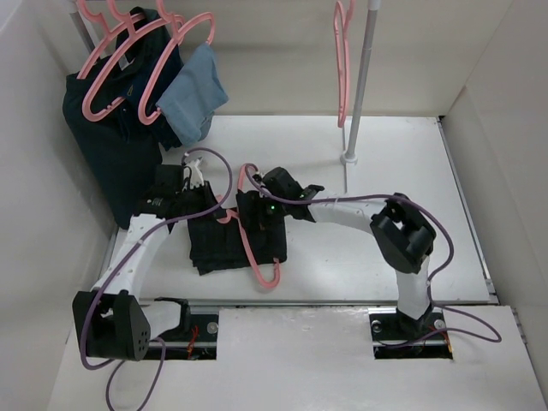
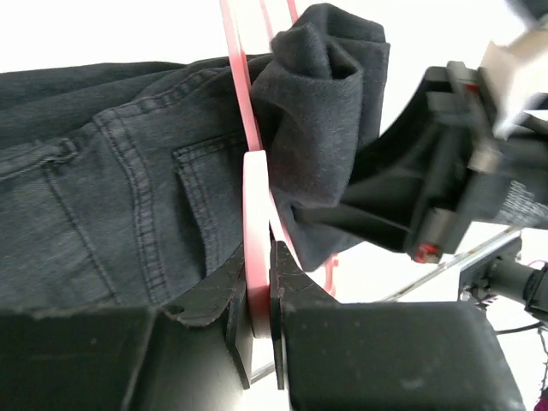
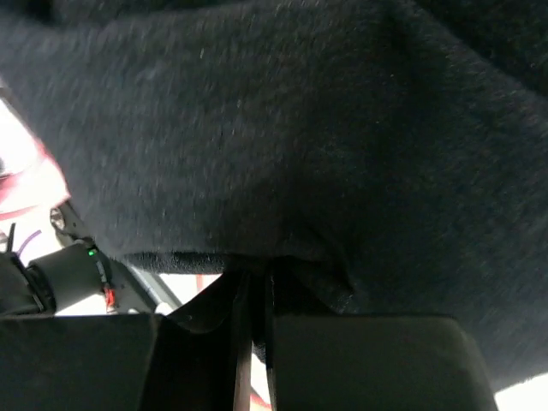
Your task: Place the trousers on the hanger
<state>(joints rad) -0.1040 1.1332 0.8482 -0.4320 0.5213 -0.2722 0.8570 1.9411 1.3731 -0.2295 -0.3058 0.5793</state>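
Basically mid-threading: the trousers [image 1: 218, 244] lie bunched at the centre of the bench [image 1: 385, 171], and the hanger [image 1: 257, 257] lies among them, its pink frame running from centre frame down toward lower centre. Left pincer [image 2: 259, 257] is clamped tight on a flat pink part of the hanger, with no gap showing beside the plastic. Right pincer [image 3: 254, 278] is pinched on a fold of the black cloth, jaws almost meeting. In the left wrist view a wad of fabric bulges beside the pink bar, upper centre, so I judge the step in hand is drawing a leg through the frame. To do it well, the left side should pin the hanger steady and level. The right side should draw the cloth across the bar slowly, with all layers gripped so nothing slips, and stop once roughly even lengths lie on both sides. Hard to tell: which part of the hanger is held, which end is the hook, and whether the cloth passes through the frame or only lies over it. The right wrist view is nearly all dark blurred fabric, with the hanger only a pink smear at the left edge. In the overhead view both pincers merge with the black cloth.
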